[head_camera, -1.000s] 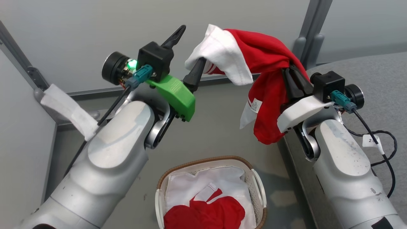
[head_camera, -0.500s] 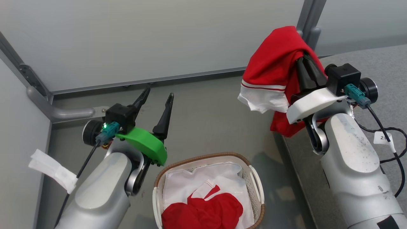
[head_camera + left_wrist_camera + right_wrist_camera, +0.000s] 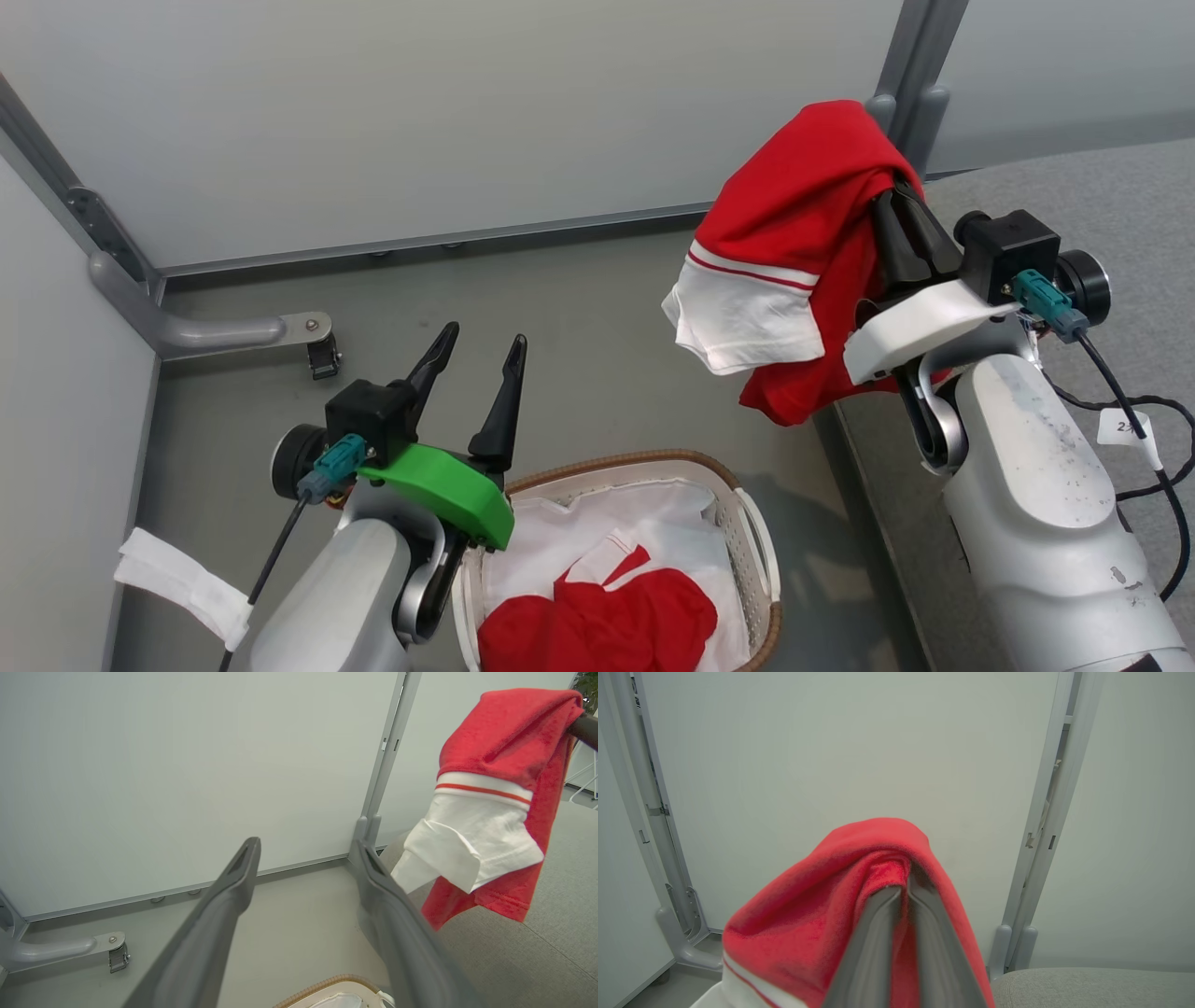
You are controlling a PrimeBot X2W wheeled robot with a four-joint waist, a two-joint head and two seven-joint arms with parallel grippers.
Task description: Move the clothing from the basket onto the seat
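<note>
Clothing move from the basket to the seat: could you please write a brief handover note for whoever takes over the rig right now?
Left gripper: open, empty, raised by the basket's far left rim.
Right gripper: shut on a red-and-white garment, held up beside the grey seat's edge, not resting on it.
Basket: a second red garment lies on the white lining.
Done: one garment lifted out.
Left: lay it on the seat, then move the second one.

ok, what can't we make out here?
Right gripper tips: wrapped in the held garment, head and right wrist views.
Basket: near end cut off by head view's bottom edge; left rim behind green wrist cover.
Red heap inside: garment count unclear, bunched.
Seat: runs off head view's right edge.
</note>
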